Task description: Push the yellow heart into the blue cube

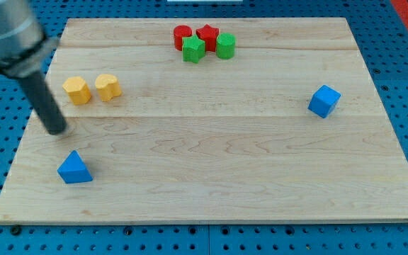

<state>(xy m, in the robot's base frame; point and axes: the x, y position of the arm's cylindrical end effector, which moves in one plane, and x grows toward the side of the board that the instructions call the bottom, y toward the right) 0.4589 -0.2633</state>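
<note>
The yellow heart lies on the wooden board at the upper left, right beside a yellow hexagon-like block on its left. The blue cube sits far off at the view's right. My tip rests on the board below and left of the two yellow blocks, apart from them, and above a blue triangle.
A cluster at the view's top middle holds a red cylinder, a red star, a green block and a green cylinder. The board's left edge is close to my tip.
</note>
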